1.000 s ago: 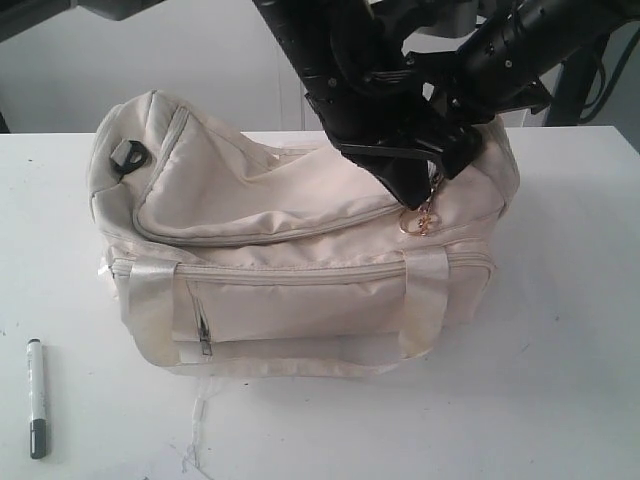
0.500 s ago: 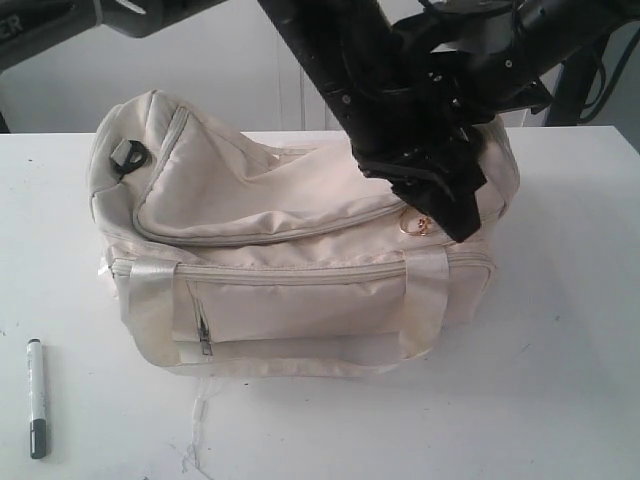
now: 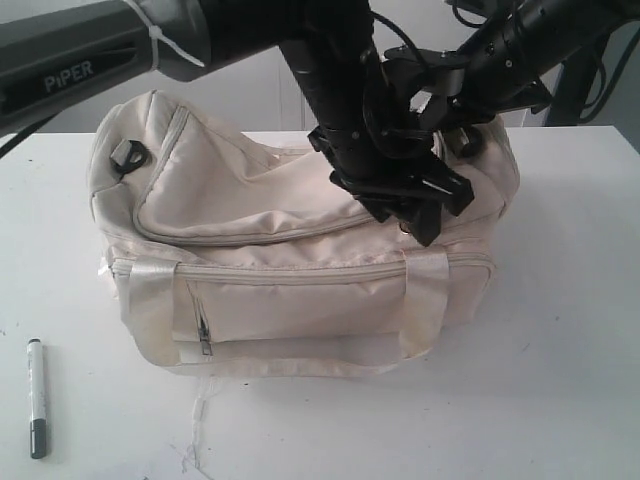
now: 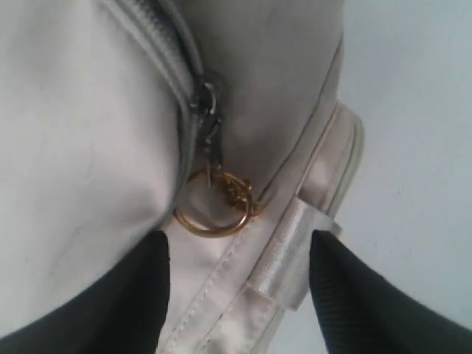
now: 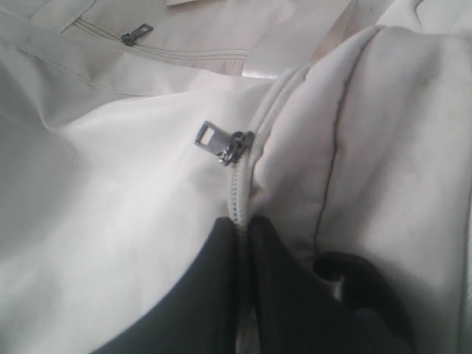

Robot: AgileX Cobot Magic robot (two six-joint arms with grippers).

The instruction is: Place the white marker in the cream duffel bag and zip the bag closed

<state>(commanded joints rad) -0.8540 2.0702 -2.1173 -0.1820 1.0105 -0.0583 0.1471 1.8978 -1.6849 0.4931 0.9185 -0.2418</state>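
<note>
white slim marker [image 3: 36, 397] lies on the table [image 3: 560, 350], well apart from the soft cream fabric duffel bag [image 3: 260, 200], unstowed; left gripper [image 4: 237, 254] released astride its gold ring pull [image 4: 214, 210], right gripper [image 5: 243, 236] clenched on its zip seam.

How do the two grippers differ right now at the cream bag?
The left gripper has its jaws open; the right gripper has its jaws shut. The left straddles the gold ring on a zip pull without touching it; the right pinches the zip seam near a plain metal pull. Both work at the top zip of the bag.
</note>
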